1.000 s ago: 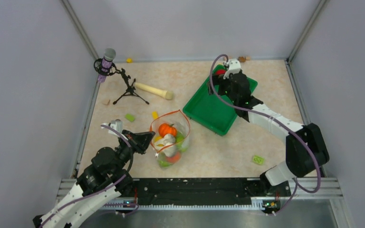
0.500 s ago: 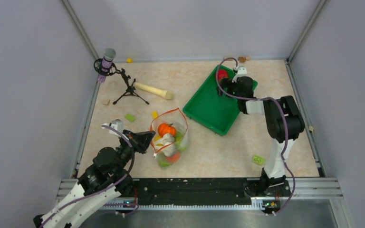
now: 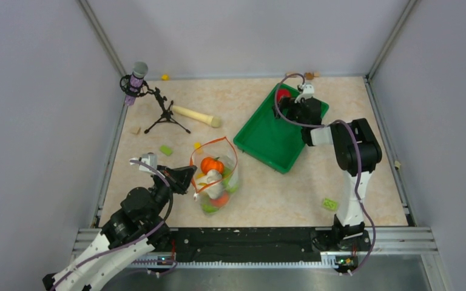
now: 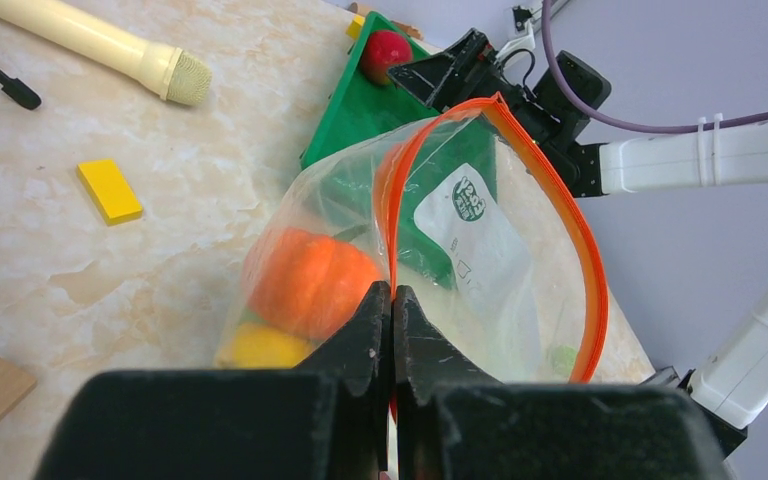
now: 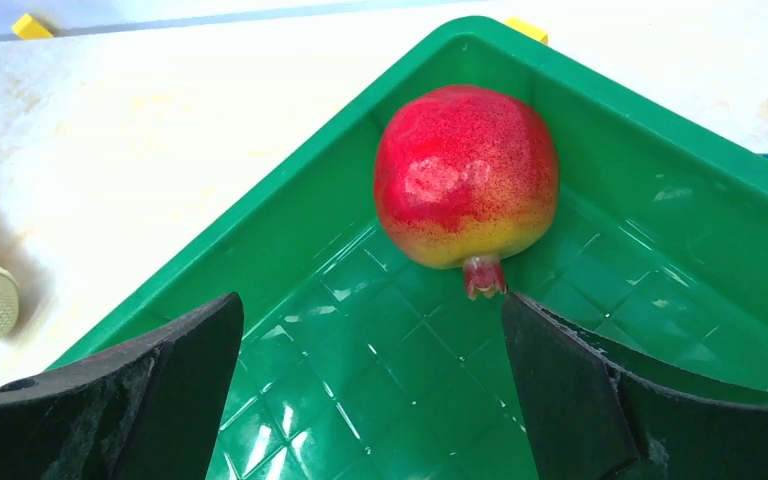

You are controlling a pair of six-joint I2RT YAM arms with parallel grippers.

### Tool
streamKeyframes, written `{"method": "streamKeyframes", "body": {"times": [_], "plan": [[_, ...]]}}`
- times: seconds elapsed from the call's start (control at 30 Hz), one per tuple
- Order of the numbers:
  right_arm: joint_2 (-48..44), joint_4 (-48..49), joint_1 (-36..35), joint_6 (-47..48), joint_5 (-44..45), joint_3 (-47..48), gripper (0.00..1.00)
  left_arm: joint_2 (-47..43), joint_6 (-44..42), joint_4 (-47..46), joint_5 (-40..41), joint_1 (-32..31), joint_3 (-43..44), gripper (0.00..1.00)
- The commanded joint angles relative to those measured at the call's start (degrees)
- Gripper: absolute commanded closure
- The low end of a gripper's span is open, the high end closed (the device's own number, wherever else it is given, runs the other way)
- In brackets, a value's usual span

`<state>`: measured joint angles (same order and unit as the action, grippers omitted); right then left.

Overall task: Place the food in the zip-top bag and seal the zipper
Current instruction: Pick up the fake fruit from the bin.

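The clear zip-top bag [image 3: 217,179] lies mid-table with its orange-red zipper [image 4: 550,190] rim open; inside are an orange pumpkin [image 4: 305,282], a yellow lemon [image 4: 260,345] and other fruits. My left gripper [image 4: 392,300] is shut on the bag's zipper rim and holds the mouth up; it also shows in the top view [image 3: 188,177]. A red fruit with a yellow base [image 5: 466,180] lies in the far corner of the green tray [image 5: 260,250]. My right gripper [image 5: 372,345] is open just in front of it, low in the tray, and shows in the top view [image 3: 286,100].
A beige toy microphone [image 3: 195,115] and a microphone on a small tripod [image 3: 151,100] stand at the back left. Small yellow [image 4: 109,190] and green blocks [image 3: 166,150] lie near the bag; another green block [image 3: 329,204] lies at the front right.
My right arm has swung round and its gripper has moved toward the tray's far corner, up to the red fruit. The left gripper and the bag have hardly moved.
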<state>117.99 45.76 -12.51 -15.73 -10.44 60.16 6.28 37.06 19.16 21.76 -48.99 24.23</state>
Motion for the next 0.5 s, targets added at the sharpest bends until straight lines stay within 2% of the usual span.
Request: {"method": "streamKeyframes", "body": {"times": [0.0, 0.3, 0.47], "plan": [[1.11, 4.84, 0.56, -2.09, -1.26, 2.81, 0.01, 0.98, -1.11, -3.23, 1.26, 0.21, -0.23, 1.0], [3.47, 8.32, 2.08, -8.33, -2.51, 3.41, 0.01, 1.34, -1.11, -3.51, 1.83, 0.19, -0.28, 1.0], [4.12, 7.59, 2.06, -10.39, -0.02, 3.91, 0.01, 1.48, -1.24, -3.57, 2.34, 0.17, -0.32, 1.0]]}}
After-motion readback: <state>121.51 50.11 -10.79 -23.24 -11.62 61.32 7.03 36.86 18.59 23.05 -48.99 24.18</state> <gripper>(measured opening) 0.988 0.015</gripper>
